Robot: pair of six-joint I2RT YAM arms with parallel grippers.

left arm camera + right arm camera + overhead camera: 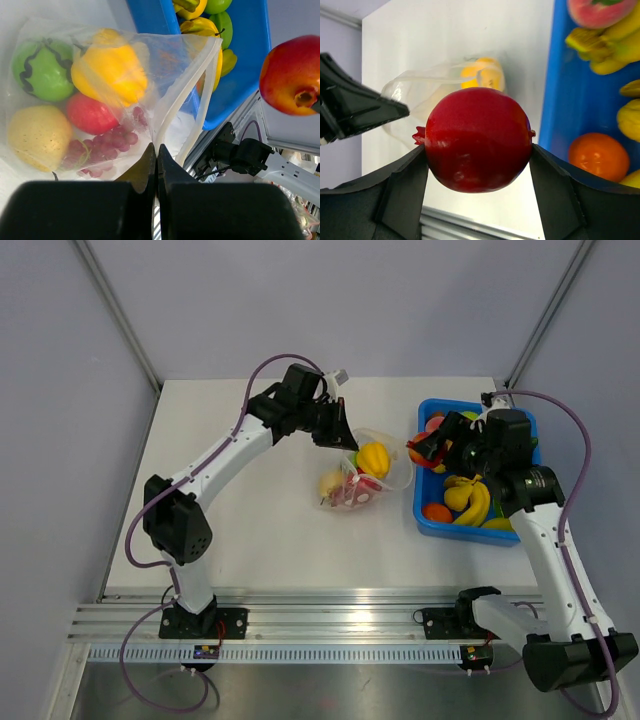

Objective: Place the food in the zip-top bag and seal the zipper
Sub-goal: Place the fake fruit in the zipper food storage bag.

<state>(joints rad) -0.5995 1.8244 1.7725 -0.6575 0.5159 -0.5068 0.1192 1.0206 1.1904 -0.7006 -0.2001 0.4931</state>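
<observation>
The clear zip-top bag lies mid-table, its mouth toward the blue bin. It holds a yellow pepper, a green fruit, a red fruit, a pale yellow fruit and purple grapes. My left gripper is shut on the bag's mouth edge, the zipper strip, holding it up and open. My right gripper is shut on a red pomegranate, held in the air between bin and bag mouth; it also shows in the top view and the left wrist view.
The blue bin at the right holds bananas, an orange and other toy fruit. The bag's mouth lies close against the bin's left wall. The table's front edge has a metal rail.
</observation>
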